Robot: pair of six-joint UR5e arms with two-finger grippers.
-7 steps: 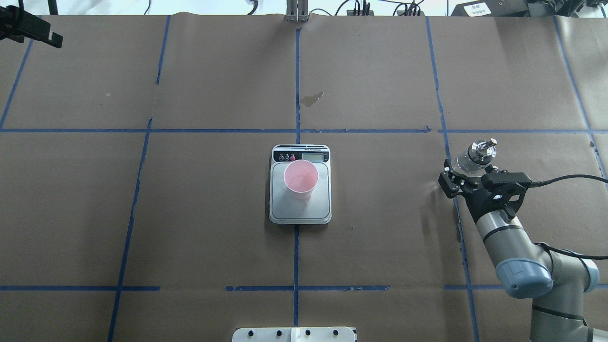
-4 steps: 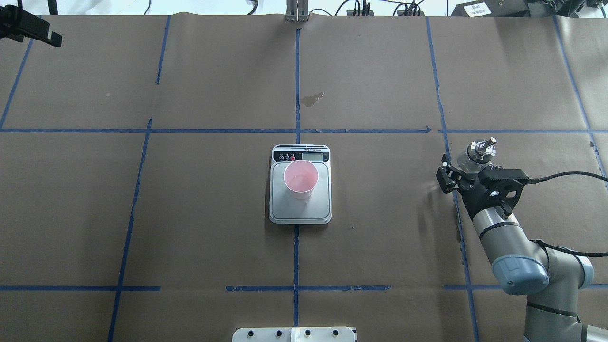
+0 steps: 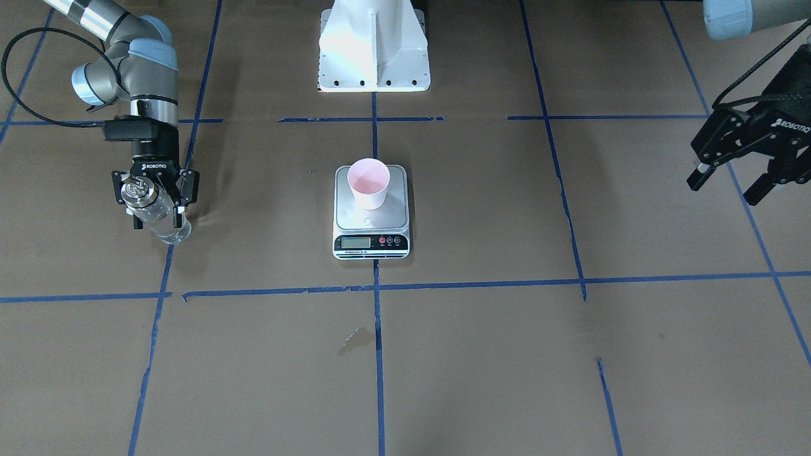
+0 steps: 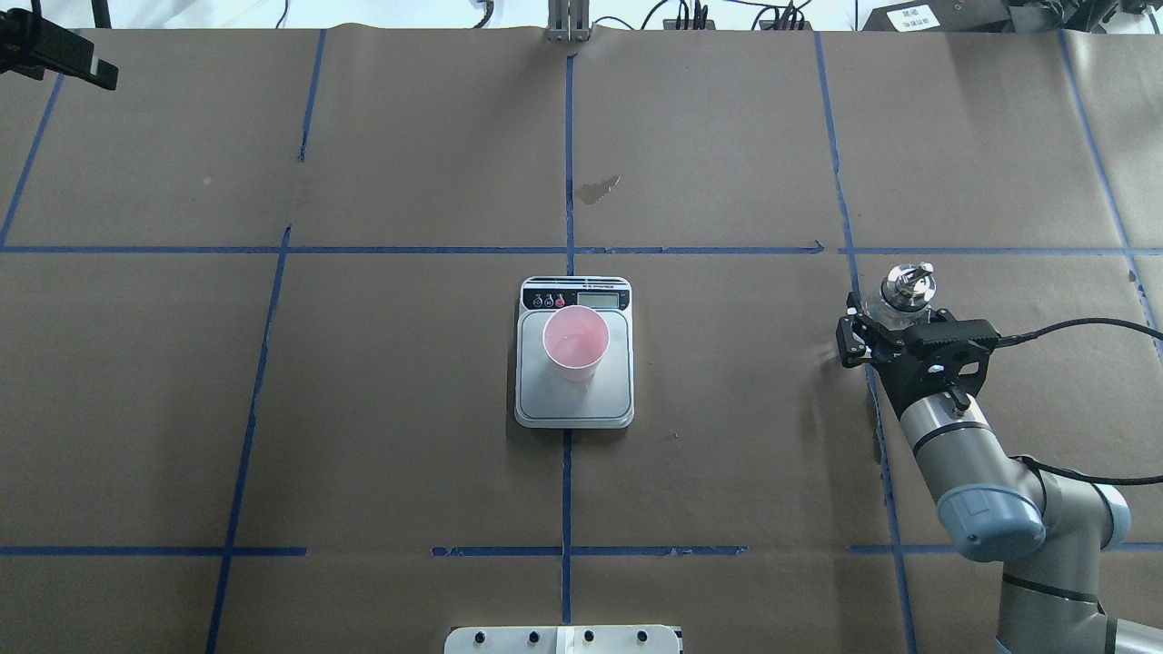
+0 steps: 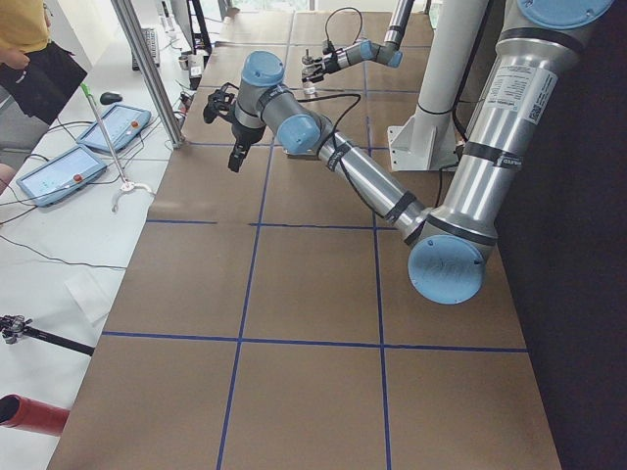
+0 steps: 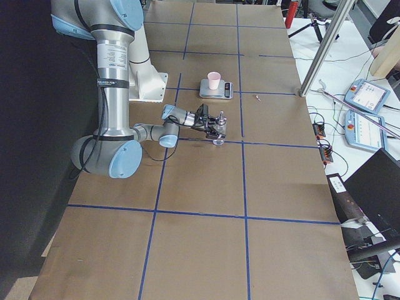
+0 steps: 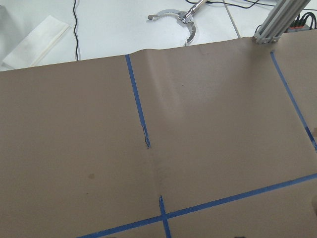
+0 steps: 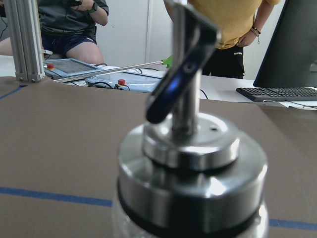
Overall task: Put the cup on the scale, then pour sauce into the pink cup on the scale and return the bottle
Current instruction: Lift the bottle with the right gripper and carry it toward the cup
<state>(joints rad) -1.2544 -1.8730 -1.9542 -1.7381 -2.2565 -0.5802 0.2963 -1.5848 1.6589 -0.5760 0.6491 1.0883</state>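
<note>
The pale pink cup (image 4: 575, 341) stands upright on the silver scale (image 4: 574, 400) at the table's middle; both also show in the front view, the cup (image 3: 369, 182) on the scale (image 3: 371, 221). My right gripper (image 4: 895, 316) is shut on the clear glass bottle (image 4: 909, 289) at the table's right side, nearly upright and low over the paper. I cannot tell if it touches the table. The right wrist view shows its silver spout cap (image 8: 190, 163) close up. Clear sauce shows in the bottle (image 3: 161, 218). My left gripper (image 3: 725, 190) is open and empty, far off on the table's left side.
Brown paper with blue tape lines covers the table. A small wet stain (image 4: 597, 189) lies beyond the scale. The white robot base (image 3: 372, 50) stands at the near edge. An aluminium post (image 6: 325, 47) and operators' tablets (image 6: 369, 97) are beyond the far edge.
My right gripper has shifted slightly left and away from the robot with the bottle. The bottle has gone from tilted to nearly upright. Cup, scale and left arm have not moved.
</note>
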